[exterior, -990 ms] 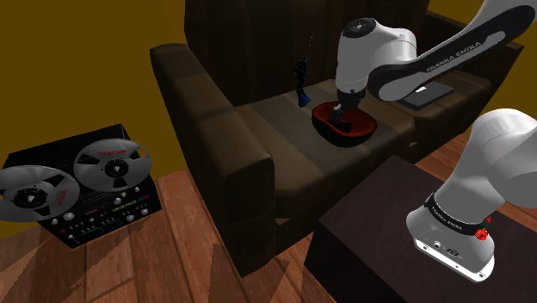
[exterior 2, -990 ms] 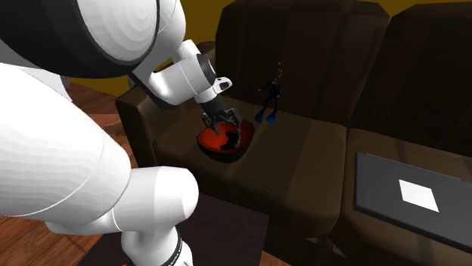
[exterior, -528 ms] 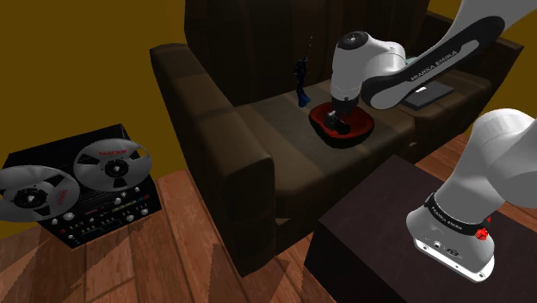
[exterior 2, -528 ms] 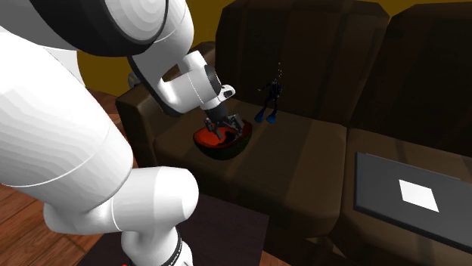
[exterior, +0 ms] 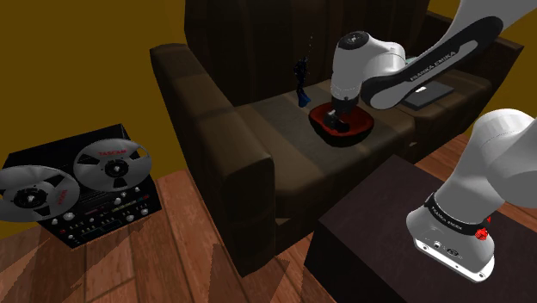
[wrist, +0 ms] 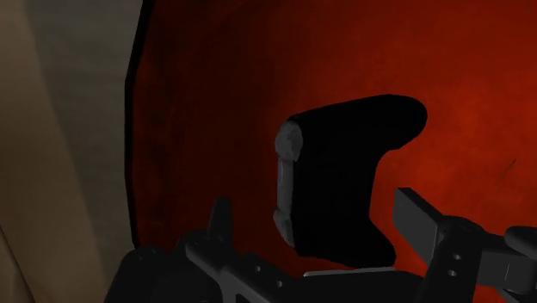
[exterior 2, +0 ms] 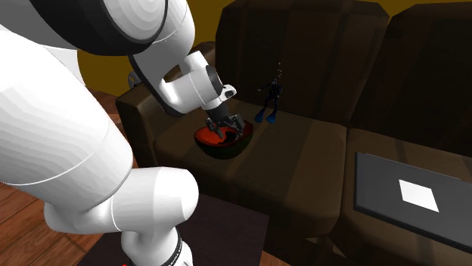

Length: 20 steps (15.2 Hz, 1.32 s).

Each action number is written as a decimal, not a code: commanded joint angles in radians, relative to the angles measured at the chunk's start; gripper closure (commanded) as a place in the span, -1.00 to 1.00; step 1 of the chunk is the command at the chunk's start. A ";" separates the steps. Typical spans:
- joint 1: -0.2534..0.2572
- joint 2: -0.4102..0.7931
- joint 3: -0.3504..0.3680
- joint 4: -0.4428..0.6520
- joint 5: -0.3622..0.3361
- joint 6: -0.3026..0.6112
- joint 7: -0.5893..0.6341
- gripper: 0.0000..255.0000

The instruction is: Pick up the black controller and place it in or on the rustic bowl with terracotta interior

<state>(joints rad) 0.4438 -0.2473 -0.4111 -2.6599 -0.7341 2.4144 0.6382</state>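
1. The black claw (wrist: 311, 211) is down inside the bowl (wrist: 215, 103).
2. The bowl is red inside and dark on the outside.
3. The black controller (wrist: 344, 181) lies on the red bottom of the bowl.
4. It has a small grey part on one side.
5. The controller sits right between the two fingers of the claw.
6. The claw is spread wide.
7. One finger (wrist: 220, 225) stands away from the controller, and red bowl shows in the gap between them.
8. The other finger (wrist: 420, 219) is just beside the controller's far edge. I cannot tell if it touches.
9. So the claw is not pinching the controller.
10. In the shoulder view the white arm (exterior: 404, 73) bends down over the bowl, and the claw dips into it.
11. The bowl rests on the seat of a dark brown sofa (exterior: 258, 129).
12. A small blue toy figure (exterior: 301, 82) stands on the sofa just behind the bowl, close to the backrest.
13. A flat dark thing with a white patch (exterior 2: 405, 196) lies on the sofa seat, well apart from the bowl.
14. A tape machine with two big silver reels (exterior: 77, 181) sits on the wood floor (exterior: 172, 267) next to the sofa's arm.
15. The robot's dark stand (exterior: 370, 241) is in front of the sofa.
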 commanded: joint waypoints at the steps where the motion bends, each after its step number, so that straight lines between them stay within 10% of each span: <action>1: -0.001 0.010 0.001 -0.014 0.002 -0.034 0.002 1.00; 20: 0.008 -0.110 0.022 0.028 0.055 -0.186 -0.072 1.00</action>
<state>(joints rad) 0.4490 -0.3470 -0.3923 -2.6387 -0.6860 2.2462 0.5722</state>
